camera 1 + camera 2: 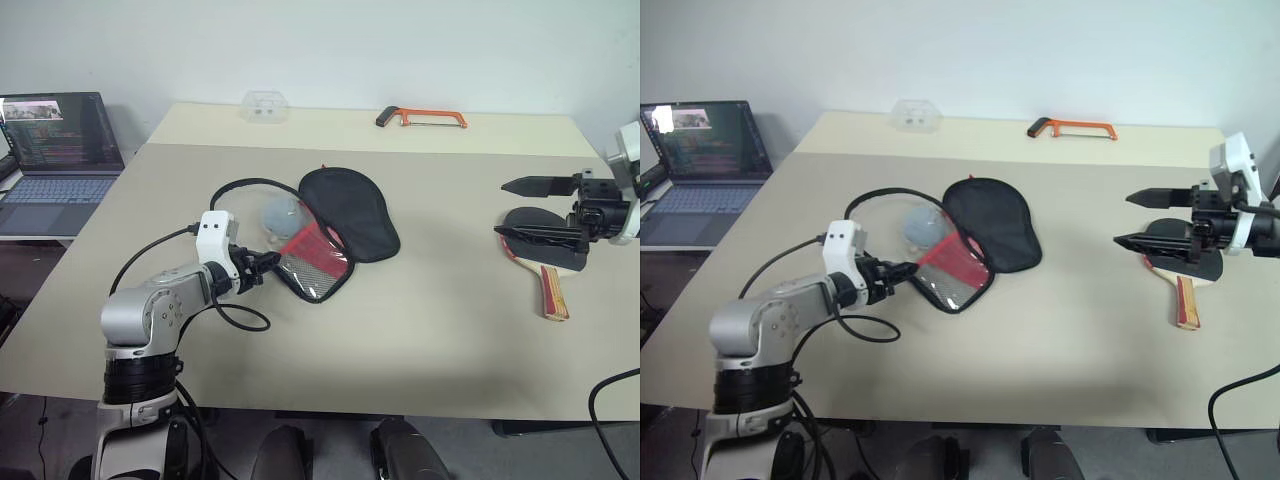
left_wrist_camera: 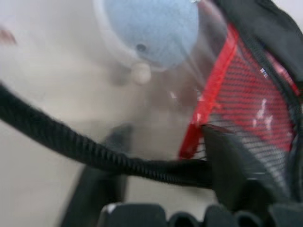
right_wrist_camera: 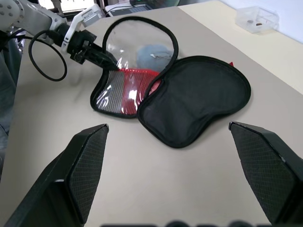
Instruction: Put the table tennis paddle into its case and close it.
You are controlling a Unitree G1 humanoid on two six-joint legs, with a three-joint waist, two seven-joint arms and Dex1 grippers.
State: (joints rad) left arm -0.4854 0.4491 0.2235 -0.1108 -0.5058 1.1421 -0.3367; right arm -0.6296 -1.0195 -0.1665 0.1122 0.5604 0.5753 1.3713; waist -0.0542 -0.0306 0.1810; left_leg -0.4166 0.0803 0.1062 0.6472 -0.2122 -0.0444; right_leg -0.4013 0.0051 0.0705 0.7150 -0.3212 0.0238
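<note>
The case (image 1: 335, 225) lies unzipped and spread flat near the middle of the table (image 1: 400, 340), and everything else places off it. Its black flap is folded out on the side toward the far edge, while the half with the clear panel and red mesh faces up on the near-left side, with the grey-white charm (image 1: 280, 213) lying under the clear plastic. The left gripper (image 1: 268, 262) is right at the case's near-left rim, its black fingers standing apart on the edge beside the red mesh; from the left wrist view one finger (image 2: 236, 165) lies against the mesh, but whether the rim is actually pinched between them I cannot tell. Over to the right of the case, well apart from it, the paddle (image 1: 545, 262) lies flat on the table, black face up, striped handle pointing toward the near edge. The right gripper (image 1: 540, 215) hangs above the paddle's head, fingers spread wide, nothing between them, and its wrist view looks across the table at the open case. Far beyond the case, a hacksaw (image 1: 421, 118) with an orange frame lies near the back edge, and a small clear box (image 1: 265, 106) lies to its left. A laptop (image 1: 55, 160) stands open off the table, left of the case.
</note>
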